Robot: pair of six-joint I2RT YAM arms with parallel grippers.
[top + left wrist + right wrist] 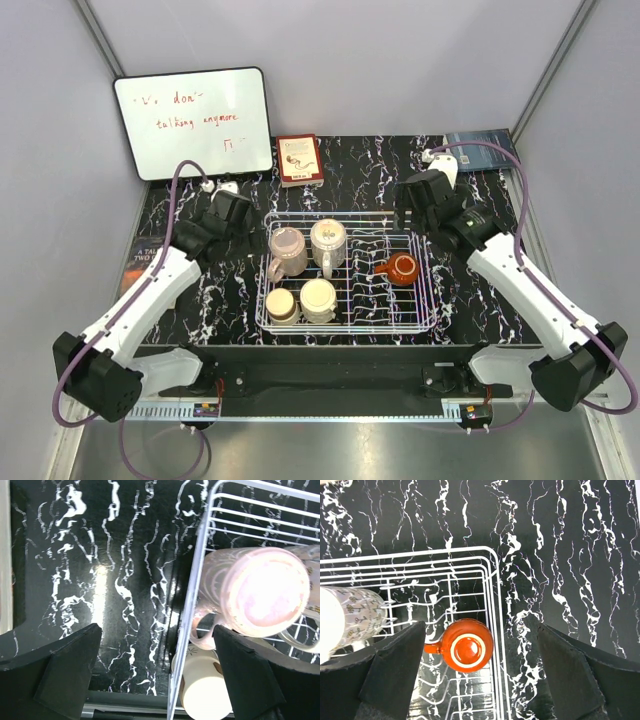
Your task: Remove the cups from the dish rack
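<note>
Centre of the black marbled surface (470, 300): white wire dish rack (400, 305), all five cups inside.

- Far row: pinkish mug (288, 250) at left, with the tall cream mug (328, 243) just beside it.
- The squat reddish-brown cup (401, 267) sits alone near the right wall, handle pointing left.
- Near-left corner: tan-brown cup (281, 304) and cream cup (318, 298), side by side.

Left pincer (160, 680): released, fingers wide apart, straddling the rack's left wall from above, next to the pinkish mug. It grips nothing.

Right pincer (485, 680): also released and wide, above the rack's far-right corner. In the wrist view the squat reddish-brown cup shows between its fingers, with no contact visible.

Whiteboard (193, 122) and small book (299, 160) stand at the far edge.
</note>
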